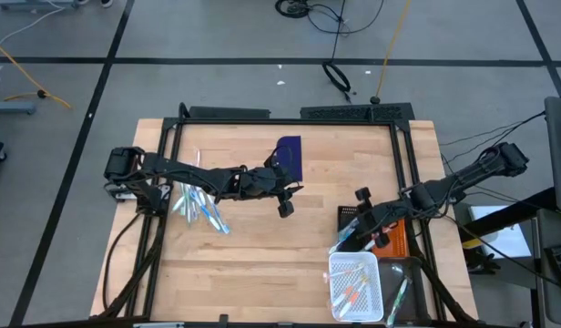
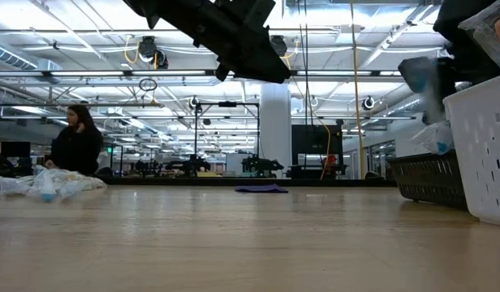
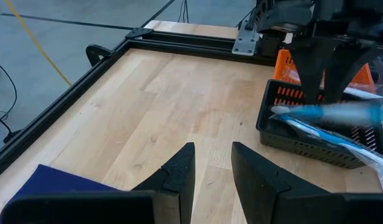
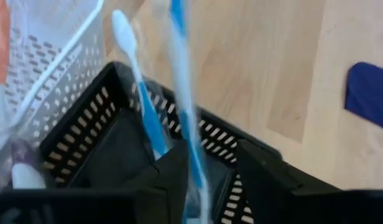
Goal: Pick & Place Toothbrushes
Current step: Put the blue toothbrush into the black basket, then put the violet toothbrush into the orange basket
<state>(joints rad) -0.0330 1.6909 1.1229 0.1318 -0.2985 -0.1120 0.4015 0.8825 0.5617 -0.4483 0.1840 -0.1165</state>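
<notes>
Blue-and-white toothbrush (image 4: 185, 106) between the right gripper's (image 4: 207, 171) parted fingers, over the black basket (image 4: 86, 143), long axis along the gripper's reach, white head end away from the wrist; held or loose, cannot tell. Second blue toothbrush (image 4: 142, 99) just beside it, roughly parallel, white head outward. In the left wrist view, lying slanted across the basket rim. White basket (image 1: 355, 284) next to it, holding more brushes, orange among them. Loose pile of toothbrushes (image 1: 197, 205) near the table's left side. Left gripper (image 1: 285, 202) mid-table beside the dark blue mat (image 1: 288, 155), fingers narrowly apart, holding nothing.
</notes>
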